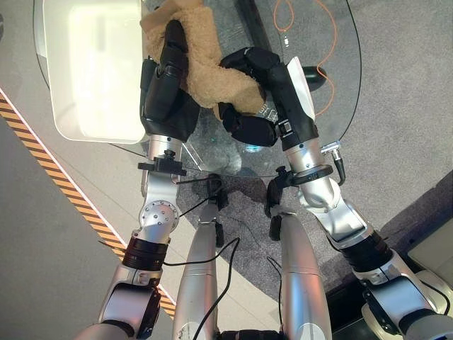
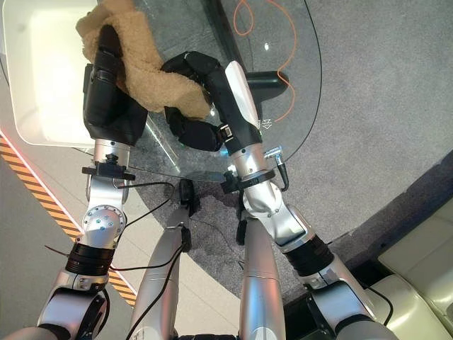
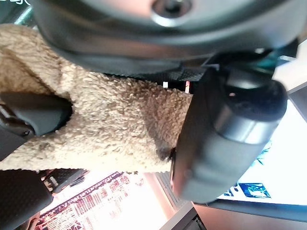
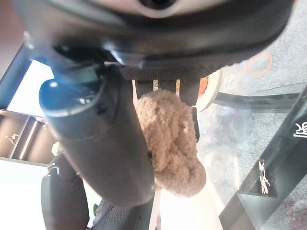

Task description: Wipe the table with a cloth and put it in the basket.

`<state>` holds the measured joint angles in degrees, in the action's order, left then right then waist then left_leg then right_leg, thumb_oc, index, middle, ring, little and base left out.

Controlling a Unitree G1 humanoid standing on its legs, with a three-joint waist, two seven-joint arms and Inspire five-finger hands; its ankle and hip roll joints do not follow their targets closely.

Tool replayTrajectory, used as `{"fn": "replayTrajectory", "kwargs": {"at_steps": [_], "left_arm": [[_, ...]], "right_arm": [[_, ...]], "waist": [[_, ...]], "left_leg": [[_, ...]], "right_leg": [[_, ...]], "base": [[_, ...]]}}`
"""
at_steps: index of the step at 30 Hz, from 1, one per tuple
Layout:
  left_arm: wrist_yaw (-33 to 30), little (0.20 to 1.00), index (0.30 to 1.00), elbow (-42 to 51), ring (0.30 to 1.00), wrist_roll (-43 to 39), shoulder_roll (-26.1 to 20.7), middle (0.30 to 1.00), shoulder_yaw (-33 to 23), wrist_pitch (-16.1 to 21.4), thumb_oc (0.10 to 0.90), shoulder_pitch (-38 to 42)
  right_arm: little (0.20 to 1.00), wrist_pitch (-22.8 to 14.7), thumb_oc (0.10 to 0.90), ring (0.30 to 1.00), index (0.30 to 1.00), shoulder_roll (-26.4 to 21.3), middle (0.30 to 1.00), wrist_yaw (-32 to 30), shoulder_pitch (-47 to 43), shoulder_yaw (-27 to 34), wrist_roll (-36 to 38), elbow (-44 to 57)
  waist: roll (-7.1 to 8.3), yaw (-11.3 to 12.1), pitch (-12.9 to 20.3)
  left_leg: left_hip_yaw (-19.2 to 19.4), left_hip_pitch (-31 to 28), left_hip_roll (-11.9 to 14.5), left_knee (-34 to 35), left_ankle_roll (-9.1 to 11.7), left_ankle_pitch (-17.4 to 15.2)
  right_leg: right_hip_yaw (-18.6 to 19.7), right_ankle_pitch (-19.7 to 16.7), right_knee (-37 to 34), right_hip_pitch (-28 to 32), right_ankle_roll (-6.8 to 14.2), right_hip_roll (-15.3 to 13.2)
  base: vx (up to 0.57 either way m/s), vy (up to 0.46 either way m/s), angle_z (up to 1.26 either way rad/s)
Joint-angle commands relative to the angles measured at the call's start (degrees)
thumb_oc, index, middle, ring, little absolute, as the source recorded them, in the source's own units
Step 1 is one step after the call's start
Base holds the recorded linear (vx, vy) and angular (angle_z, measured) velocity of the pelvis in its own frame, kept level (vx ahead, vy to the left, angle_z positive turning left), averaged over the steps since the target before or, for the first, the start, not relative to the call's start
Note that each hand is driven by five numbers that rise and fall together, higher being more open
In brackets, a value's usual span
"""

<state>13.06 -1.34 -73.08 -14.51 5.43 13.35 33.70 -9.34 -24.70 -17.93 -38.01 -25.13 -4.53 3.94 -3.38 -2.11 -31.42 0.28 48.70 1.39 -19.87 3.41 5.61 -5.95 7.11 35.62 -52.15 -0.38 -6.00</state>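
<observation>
A tan fluffy cloth (image 1: 205, 57) lies bunched on the round glass table (image 1: 343, 92), stretched between both hands. My left hand (image 1: 168, 81) grips its far, left end, with thumb and fingers curled into the pile (image 3: 110, 115). Closed round the cloth's near end (image 4: 172, 143) is my right hand (image 1: 258, 92), just right of the left one. A white rectangular basket (image 1: 64, 120) stands at the table's left side, right beside the left hand (image 2: 110, 88). The right hand (image 2: 205, 92) sits close to the table's near edge.
An orange cable (image 1: 333, 42) loops on the grey carpet seen through the glass at the far right. A yellow-and-black striped line (image 1: 42, 156) runs across the floor on the left. The far right of the glass top (image 2: 297, 71) is bare.
</observation>
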Motion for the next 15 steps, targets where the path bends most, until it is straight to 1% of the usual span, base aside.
{"fn": "replayTrajectory", "kwargs": {"at_steps": [1, 2, 9, 15], "left_arm": [[7.5, 0.2, 0.3, 8.5, 0.3, 1.9, -0.3, 0.3, 1.1, 3.5, 0.1, 6.8], [7.5, 0.2, 0.3, 8.5, 0.3, 1.6, -0.4, 0.3, 1.0, 3.7, 0.1, 6.8], [6.9, 0.2, 0.3, 8.6, 0.3, 1.8, -0.3, 0.3, 0.5, 4.7, 0.1, 6.6], [6.2, 0.2, 0.3, 8.8, 0.3, 2.0, 0.3, 0.3, 0.0, 6.3, 0.1, 6.2]], "right_arm": [[0.518, -3.3, 0.418, 0.573, 0.573, 1.8, 0.573, -1.9, -8.1, 4.4, 0.8, 7.5], [0.9, -3.4, 0.8, 0.9, 0.9, 1.8, 0.9, -2.1, -8.0, 4.4, 1.0, 7.3], [0.9, -4.0, 0.8, 0.9, 0.9, 2.2, 0.9, -3.2, -7.4, 5.1, 0.8, 7.1], [0.9, -4.2, 0.8, 0.9, 0.9, 2.7, 0.9, -3.2, -6.8, 5.7, 0.2, 7.5]], "waist": [[0.37, 1.0, 1.6], [0.34, 1.0, 1.6], [0.42, 1.0, 1.6], [0.48, 1.0, 1.6]], "left_leg": [[3.2, -2.6, -3.1, -2.4, -2.6, -6.8], [3.2, -2.7, -3.1, -2.3, -2.6, -6.8], [3.3, -2.9, -3.1, -2.4, -2.6, -6.9], [3.2, -2.8, -3.1, -2.3, -2.6, -6.8]], "right_leg": [[-1.0, -2.0, -6.5, 3.1, 1.9, 3.1], [-1.0, -2.0, -6.6, 3.1, 1.9, 3.2], [-1.1, -2.0, -6.5, 3.3, 1.9, 3.2], [-1.1, -2.0, -6.5, 3.3, 1.9, 3.2]], "base": [[0.0, 0.0, 0.0], [0.0, 0.0, 0.0], [0.0, 0.0, 0.0], [0.0, 0.0, 0.0]]}}
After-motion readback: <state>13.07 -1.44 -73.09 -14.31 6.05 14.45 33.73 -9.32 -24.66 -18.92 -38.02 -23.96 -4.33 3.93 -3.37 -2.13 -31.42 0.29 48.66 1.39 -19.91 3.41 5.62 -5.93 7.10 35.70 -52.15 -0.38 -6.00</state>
